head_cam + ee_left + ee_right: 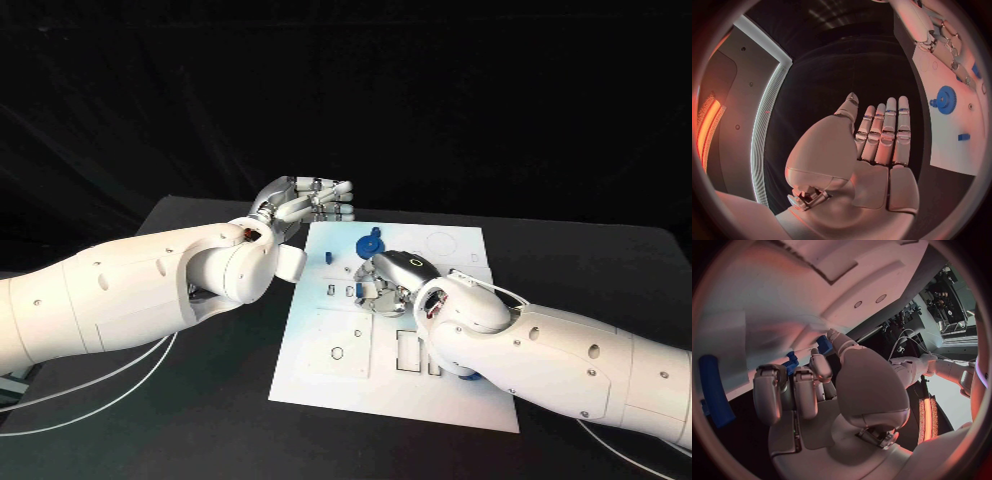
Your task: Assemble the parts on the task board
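My right hand (387,287) hovers low over the middle of the board (346,375), fingers curled down; in the right wrist view a small blue part (791,363) sits at my fingertips (820,365), seemingly pinched, though I cannot tell for sure. I judge I am holding it close to the board to seat it in a slot. Just beyond my hand, a blue gear (368,243) stands on the board near its far edge, with a small blue block (327,256) beside it. A long blue piece (714,390) lies nearer to me. My left hand (300,203) waits off the board's far left corner, flat and empty, fingers straight and side by side, probably kept clear of the work.
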`<state>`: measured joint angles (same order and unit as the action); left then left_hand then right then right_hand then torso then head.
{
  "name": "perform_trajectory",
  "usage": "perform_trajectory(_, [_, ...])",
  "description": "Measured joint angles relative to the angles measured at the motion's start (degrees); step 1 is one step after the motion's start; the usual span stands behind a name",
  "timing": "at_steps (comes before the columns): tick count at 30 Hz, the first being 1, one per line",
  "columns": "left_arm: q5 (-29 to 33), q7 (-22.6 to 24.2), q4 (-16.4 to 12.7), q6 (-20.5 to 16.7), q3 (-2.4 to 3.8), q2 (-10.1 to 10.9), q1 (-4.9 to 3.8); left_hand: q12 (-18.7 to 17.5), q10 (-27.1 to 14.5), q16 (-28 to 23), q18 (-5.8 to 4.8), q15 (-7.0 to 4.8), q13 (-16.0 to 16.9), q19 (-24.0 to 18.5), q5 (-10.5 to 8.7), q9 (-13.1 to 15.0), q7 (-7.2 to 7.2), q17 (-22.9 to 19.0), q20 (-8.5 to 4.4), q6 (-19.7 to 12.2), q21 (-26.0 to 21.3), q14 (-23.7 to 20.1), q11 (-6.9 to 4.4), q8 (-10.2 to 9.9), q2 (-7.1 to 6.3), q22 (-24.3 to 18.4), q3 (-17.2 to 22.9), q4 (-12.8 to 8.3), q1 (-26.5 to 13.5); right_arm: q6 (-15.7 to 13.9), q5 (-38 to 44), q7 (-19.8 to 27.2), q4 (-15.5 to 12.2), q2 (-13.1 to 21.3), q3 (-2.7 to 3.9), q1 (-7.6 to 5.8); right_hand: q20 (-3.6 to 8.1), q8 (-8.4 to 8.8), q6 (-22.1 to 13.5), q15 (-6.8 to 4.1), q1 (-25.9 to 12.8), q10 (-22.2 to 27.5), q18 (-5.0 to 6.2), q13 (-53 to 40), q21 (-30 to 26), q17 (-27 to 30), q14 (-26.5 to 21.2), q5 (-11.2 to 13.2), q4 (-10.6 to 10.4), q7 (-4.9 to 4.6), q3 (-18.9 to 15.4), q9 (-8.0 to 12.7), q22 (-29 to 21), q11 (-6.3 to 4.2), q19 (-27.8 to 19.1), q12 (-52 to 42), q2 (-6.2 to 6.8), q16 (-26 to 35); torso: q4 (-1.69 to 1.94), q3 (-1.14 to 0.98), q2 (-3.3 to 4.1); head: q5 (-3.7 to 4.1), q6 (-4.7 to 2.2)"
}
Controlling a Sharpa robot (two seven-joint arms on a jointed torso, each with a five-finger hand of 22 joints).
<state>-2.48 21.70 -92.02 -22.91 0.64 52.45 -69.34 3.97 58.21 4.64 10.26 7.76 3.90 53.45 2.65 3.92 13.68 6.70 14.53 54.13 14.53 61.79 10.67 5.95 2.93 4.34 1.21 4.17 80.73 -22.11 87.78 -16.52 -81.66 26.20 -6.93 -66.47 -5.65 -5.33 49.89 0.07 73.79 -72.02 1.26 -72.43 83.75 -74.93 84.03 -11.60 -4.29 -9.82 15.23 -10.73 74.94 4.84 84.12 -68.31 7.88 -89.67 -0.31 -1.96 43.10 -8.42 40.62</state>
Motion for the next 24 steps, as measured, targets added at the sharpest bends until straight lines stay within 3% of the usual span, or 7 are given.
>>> perform_trajectory(6, [0.00, -0.05, 0.07, 0.09, 0.00, 0.02, 0.00, 0.00, 0.00, 0.00, 0.00, 0.00, 0.00, 0.00, 0.00, 0.00, 0.00, 0.00, 0.00, 0.00, 0.00, 0.00, 0.00, 0.00, 0.00, 0.00, 0.00, 0.00, 0.00, -1.12, -0.19, 0.46, -0.74, 0.67, -0.02, 0.01, -0.82, 0.61, -2.95, 0.56, 0.80, 1.71, 0.01, 1.48, -1.21, 0.00, -0.01, 0.68, -2.86, -0.89, -5.96, 1.02, 0.00, 0.92, 0.00, 0.90, 1.59, 0.32, 0.02, 0.00, 0.00, 0.05, -0.04])
perform_trajectory(11, [-0.28, -0.32, 0.62, 0.39, 0.00, 0.07, 0.00, 0.42, 1.59, 0.00, 0.00, -0.15, 0.21, 0.15, 0.00, 0.25, -0.79, 0.37, -0.15, 1.01, 0.00, 1.02, -0.66, 0.33, 0.63, 0.02, 0.48, -0.81, 0.63, -4.09, -1.35, 2.55, -2.52, 2.54, 0.01, -0.11, -1.03, 1.37, -5.92, 0.76, 4.48, 2.23, 0.61, 2.09, -2.79, 0.01, -0.21, 0.39, -5.39, -1.00, -8.82, 2.10, -0.01, 0.78, -0.21, 1.03, 0.95, 1.21, 0.01, 0.02, -0.05, 0.22, -0.24])
perform_trajectory(14, [-1.72, -0.98, 1.51, 1.13, 0.00, 0.25, -0.01, 1.73, 6.61, 2.24, 0.00, -2.38, 0.55, 4.32, 0.00, 0.73, -2.69, 1.80, -2.02, 5.02, 2.34, 6.23, -2.86, 1.72, 0.91, 0.90, 1.08, -1.32, 0.91, -6.85, -4.36, 6.64, -4.16, 4.87, 0.21, -0.89, -0.98, 1.23, -6.68, 0.64, 6.56, 3.59, 1.31, 3.02, -5.16, 0.01, -0.09, 0.15, -5.71, 0.07, -7.90, 2.47, -0.01, -0.03, -0.25, 1.95, -0.91, 2.90, -0.03, 0.05, -0.16, 0.49, -0.64])
perform_trajectory(19, [-7.52, -4.54, 3.97, 4.13, 0.00, 0.37, -0.04, 3.46, 14.20, 9.37, -0.01, -6.43, 1.10, 13.38, 0.68, 0.92, -5.23, 6.30, -6.39, 8.14, 8.15, 19.09, -5.97, 2.00, 0.97, 3.47, 1.62, -0.15, -0.14, -8.70, -13.12, 14.77, -7.07, 10.53, 0.62, -3.79, -0.28, -3.42, 0.67, 0.22, 7.80, 5.81, 1.85, 5.79, -8.78, 0.01, -0.10, -0.51, -5.16, 0.56, -7.33, 1.38, -0.01, -0.54, -1.60, 4.56, -2.14, 5.78, -0.15, 0.15, -0.51, 0.87, -1.13])
perform_trajectory(21, [-10.50, -6.92, 4.70, 5.59, 0.00, 0.33, -0.06, 4.57, 17.21, 14.37, 0.00, -7.82, 1.80, 17.48, 0.79, 0.93, -5.78, 9.55, -8.27, 8.35, 11.31, 21.73, -7.06, 2.00, 0.98, 5.01, 1.05, 1.90, -2.65, -8.58, -16.68, 17.04, -8.06, 12.77, 0.72, -4.89, 0.01, -4.25, 1.99, 0.09, 7.81, 6.39, 2.67, 6.85, -10.40, 0.01, 0.02, -0.71, -5.27, 0.82, -7.14, 1.34, -0.02, -0.66, -2.31, 5.56, -2.15, 7.21, -0.27, 0.24, -0.71, 0.94, -1.23])
perform_trajectory(22, [-12.71, -8.85, 5.15, 6.73, 0.00, 0.25, -0.09, 5.23, 18.62, 21.53, -0.01, -8.33, 2.50, 19.52, 0.69, 1.11, -6.59, 15.59, -9.23, 8.51, 13.51, 22.19, -7.73, 2.00, 0.55, 6.17, 0.42, 3.35, -4.28, -8.32, -19.02, 18.29, -8.79, 14.35, 0.75, -5.64, 0.02, -4.67, 2.69, -0.13, 7.97, 6.51, 2.73, 7.38, -11.09, 0.01, -0.02, -0.94, -5.28, 0.94, -7.14, 1.34, -0.02, -0.64, -2.47, 5.94, -2.32, 7.71, -0.34, 0.29, -0.81, 0.96, -1.29])
perform_trajectory(24, [-16.58, -12.33, 5.79, 8.76, 0.00, 0.00, -0.23, 6.44, 20.39, 40.57, 0.00, -9.17, 4.12, 21.07, 0.65, 1.79, -7.18, 33.90, -10.56, 9.01, 17.00, 22.21, -8.48, 2.64, -0.24, 8.22, -0.65, 5.64, -6.36, -7.77, -22.23, 19.70, -9.68, 16.68, 0.84, -6.70, 0.02, -4.89, 3.33, -0.21, 7.89, 6.51, 2.73, 7.70, -11.36, 0.01, -0.10, -0.94, -5.27, 1.02, -7.14, 1.34, -0.02, -0.64, -2.47, 5.98, -2.34, 7.87, -0.49, 0.39, -1.08, 1.02, -1.36])
